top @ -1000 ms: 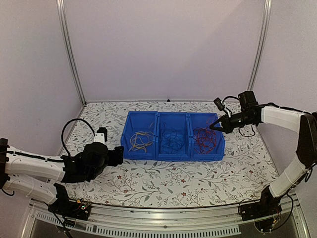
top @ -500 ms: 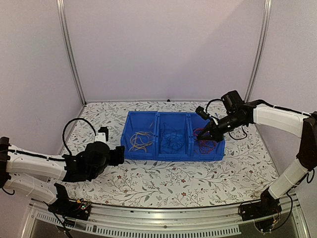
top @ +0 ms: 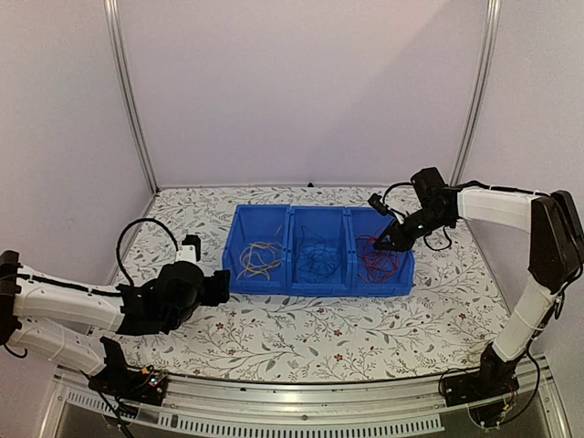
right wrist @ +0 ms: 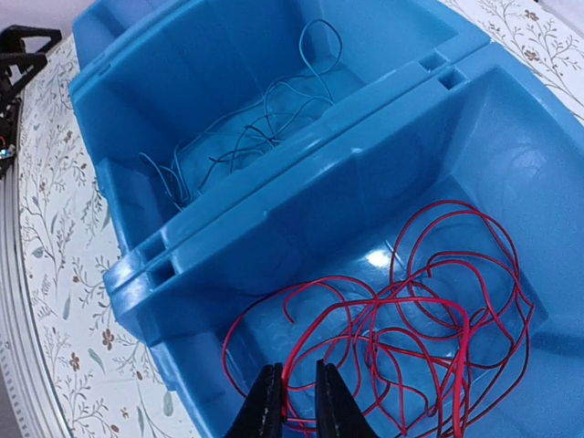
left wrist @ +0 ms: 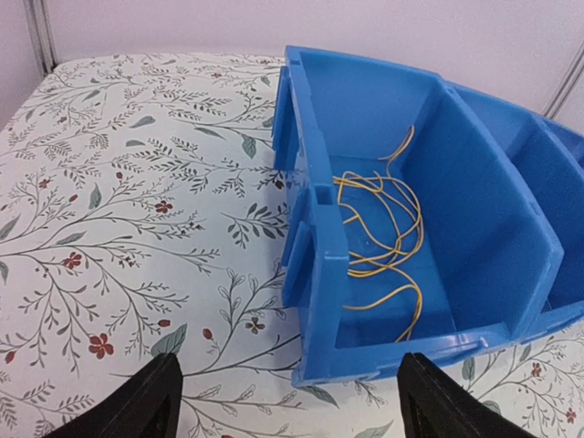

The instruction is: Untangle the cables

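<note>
Three joined blue bins [top: 319, 285] hold the cables sorted by colour: yellow-tan wires [top: 258, 259] in the left bin, dark blue wires [top: 318, 255] in the middle, red wires [top: 377, 258] in the right. My right gripper [top: 381, 246] hangs low in the right bin over the red wires [right wrist: 429, 310]. Its jaws [right wrist: 299, 401] stand a narrow gap apart, with one red loop running through the gap along the left finger. The blue wires [right wrist: 265, 128] lie beyond the divider. My left gripper [top: 219, 286] is wide open and empty above the table just left of the bins, facing the yellow wires [left wrist: 383, 246].
The bins stand mid-table on a floral cloth [top: 301, 338]. The left bin's front corner [left wrist: 315, 274] is close ahead of my left gripper [left wrist: 292, 415]. The divider wall [right wrist: 301, 182] stands between the red and blue compartments. Metal frame posts [top: 474, 91] rise at the back.
My right gripper swung from outside the bins' right edge down into the red compartment, then shifted slightly back to the right. The left arm has barely moved.
</note>
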